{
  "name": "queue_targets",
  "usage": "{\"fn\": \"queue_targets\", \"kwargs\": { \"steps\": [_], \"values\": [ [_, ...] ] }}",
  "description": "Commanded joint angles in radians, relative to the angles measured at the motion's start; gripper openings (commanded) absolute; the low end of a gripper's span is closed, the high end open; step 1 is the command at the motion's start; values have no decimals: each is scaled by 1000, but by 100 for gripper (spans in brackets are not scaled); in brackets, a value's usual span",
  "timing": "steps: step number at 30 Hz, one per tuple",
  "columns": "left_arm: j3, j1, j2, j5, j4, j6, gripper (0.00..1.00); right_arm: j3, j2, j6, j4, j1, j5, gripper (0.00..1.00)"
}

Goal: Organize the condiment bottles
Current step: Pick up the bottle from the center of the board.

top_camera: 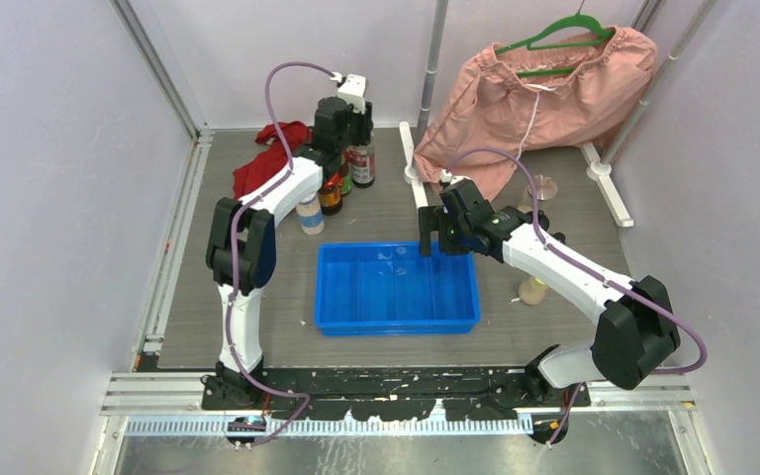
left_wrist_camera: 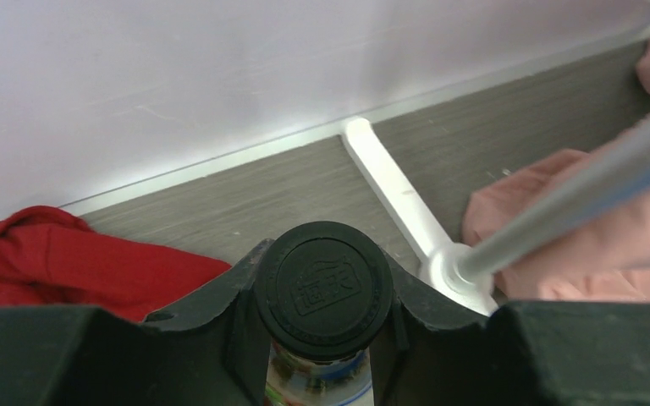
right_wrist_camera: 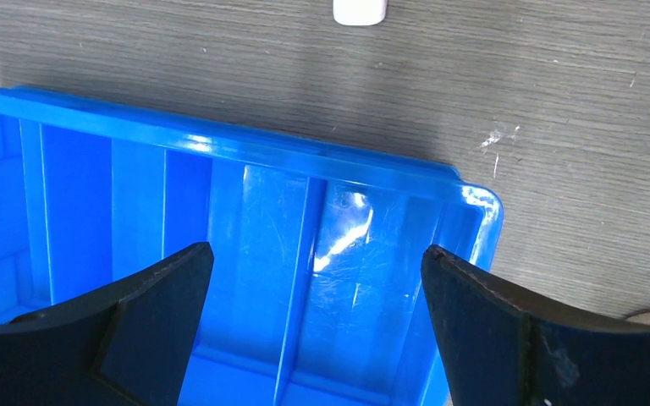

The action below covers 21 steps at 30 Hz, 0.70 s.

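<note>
Grey wood-grain table (top_camera: 287, 341), back edge: the left gripper (top_camera: 341, 119) is clamped on an upright black-capped, labelled bottle (left_wrist_camera: 323, 289) among the other condiment bottles (top_camera: 332, 193). The compartmented blue plastic tray (top_camera: 396, 323) lies toward the arm bases, where the right gripper (right_wrist_camera: 317, 254) hovers, jaws apart.

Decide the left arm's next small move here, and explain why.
Probably carry the bottle right and toward the front: the left claw is shut on the black round-capped bottle, other bottles stand close beside it, and the divided blue plastic tray shows no bottle inside yet.
</note>
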Motion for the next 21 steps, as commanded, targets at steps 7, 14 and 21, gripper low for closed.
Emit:
{"fn": "queue_targets", "kwargs": {
  "steps": [7, 14, 21],
  "values": [
    [-81, -102, -268, 17, 41, 42, 0, -16, -99, 46, 23, 1, -22, 99],
    [-141, -159, -396, -20, -27, 74, 0, -15, -146, 64, 4, 11, -21, 99],
    [-157, -228, -522, -90, -142, 102, 0, -5, -203, 68, -45, 16, 28, 99]
  ]
}}
